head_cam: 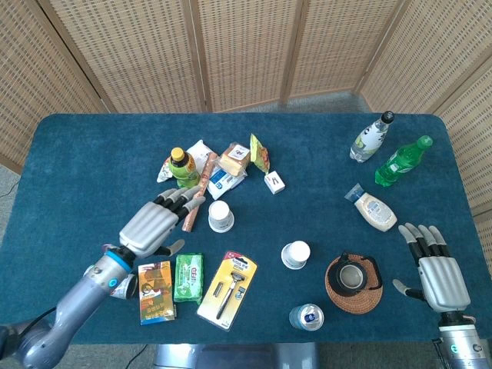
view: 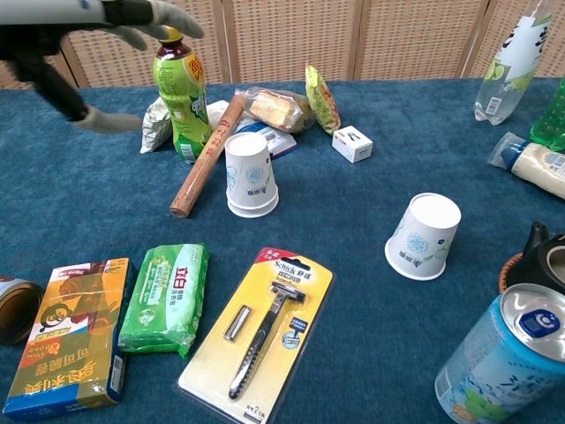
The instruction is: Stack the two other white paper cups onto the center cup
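Observation:
Upside down near the table's middle stands a stack of white paper cups (head_cam: 220,216) (view: 250,175), one over another. A single white cup (head_cam: 295,254) (view: 424,236) stands upside down to its right. My left hand (head_cam: 156,223) (view: 106,35) hovers left of the stack, fingers spread and holding nothing, blurred in the chest view. Over the table's front right corner my right hand (head_cam: 437,270) is open and empty, far from both cups; the chest view does not show it.
A brown roll (view: 205,159) lies against the stack's left side, with a green bottle (view: 180,93) and snack packs (view: 282,106) behind. A razor pack (view: 260,322), green packet (view: 166,298), boxes, a can (view: 508,362), a teapot on a mat (head_cam: 352,281) and bottles (head_cam: 400,160) lie around.

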